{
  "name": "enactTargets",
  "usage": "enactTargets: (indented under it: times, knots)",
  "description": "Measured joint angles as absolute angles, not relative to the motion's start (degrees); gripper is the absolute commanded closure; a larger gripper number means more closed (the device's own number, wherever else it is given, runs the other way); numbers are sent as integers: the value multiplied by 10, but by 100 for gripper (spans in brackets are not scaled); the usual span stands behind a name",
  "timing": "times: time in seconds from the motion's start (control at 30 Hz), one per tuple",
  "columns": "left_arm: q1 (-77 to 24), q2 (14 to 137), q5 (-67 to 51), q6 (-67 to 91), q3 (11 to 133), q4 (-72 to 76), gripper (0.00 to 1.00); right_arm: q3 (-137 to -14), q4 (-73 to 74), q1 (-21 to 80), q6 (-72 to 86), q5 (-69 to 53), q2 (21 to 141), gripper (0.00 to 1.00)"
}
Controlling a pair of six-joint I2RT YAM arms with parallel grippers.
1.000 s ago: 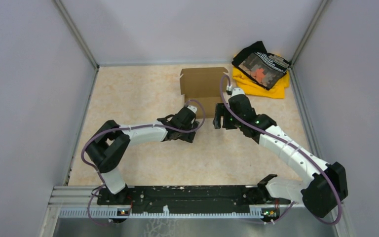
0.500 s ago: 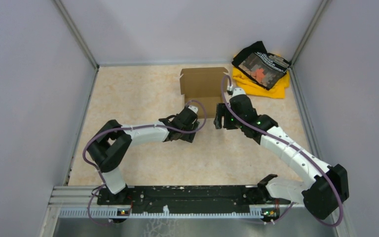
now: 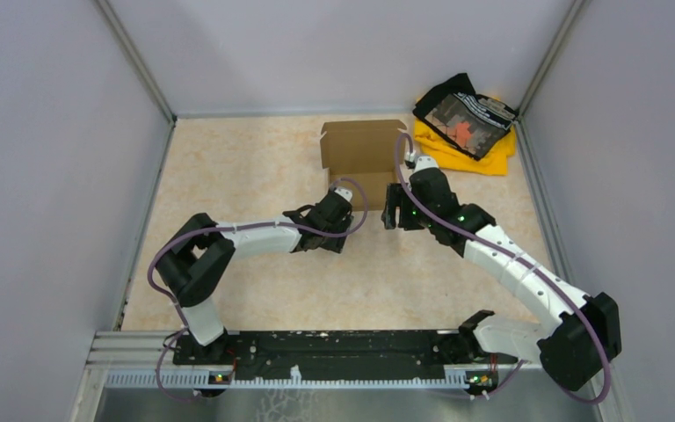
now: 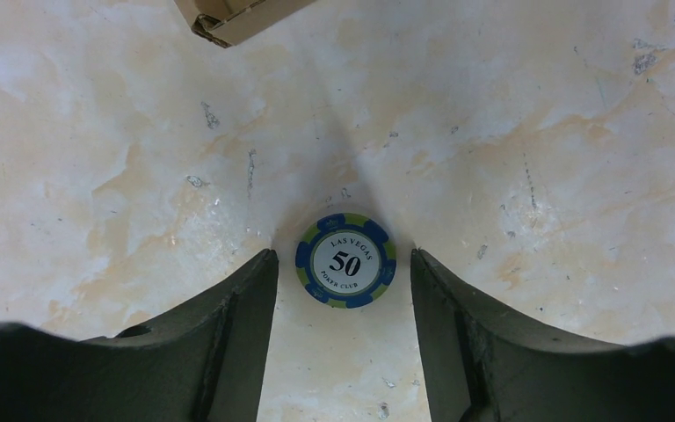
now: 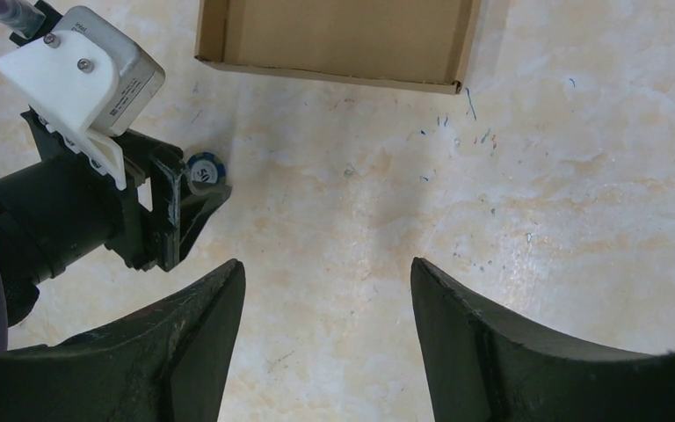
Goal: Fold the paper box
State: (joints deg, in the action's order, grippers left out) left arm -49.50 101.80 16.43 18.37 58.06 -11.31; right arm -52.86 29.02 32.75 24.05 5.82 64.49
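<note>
Where the paper box sits: the paper box (image 3: 362, 148) lies at the far middle of the table (image 3: 246, 167), open side up, with one flap standing at its far edge. Neither arm touches it.
Left gripper: the left gripper (image 4: 343, 257) is low over the tabletop, fingers spread to either side of a poker chip (image 4: 345, 261). A gap shows on each side, so nothing is pinched.
Reason for this pose: read it as a setup to take the chip, not a folding move. Only one box corner shows at the top of the left wrist view.
Right gripper: the right gripper (image 5: 327, 264) hovers short of the box's near edge, fingers spread, with bare table between them.
Reason for this pose: you can judge it as standing by, aimed at the near wall.
Obstruction: the chip and the left gripper sit near the box's near-left corner, on your approach path.
Surroundings: a yellow and black cloth pile (image 3: 466, 123) lies in the far right corner, near the box but apart from it.
Task status: judge the folding unfinished.
</note>
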Motion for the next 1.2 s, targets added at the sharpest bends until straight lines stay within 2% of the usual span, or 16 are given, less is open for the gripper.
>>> enactTargets:
  times: [0.93, 1.2]
  knots:
    - [-502, 1020, 175, 189, 580, -110, 51, -517, 289, 327, 241, 53, 645, 33]
    - [-502, 1021, 182, 193, 580, -110, 52, -514, 288, 324, 241, 48, 645, 33]
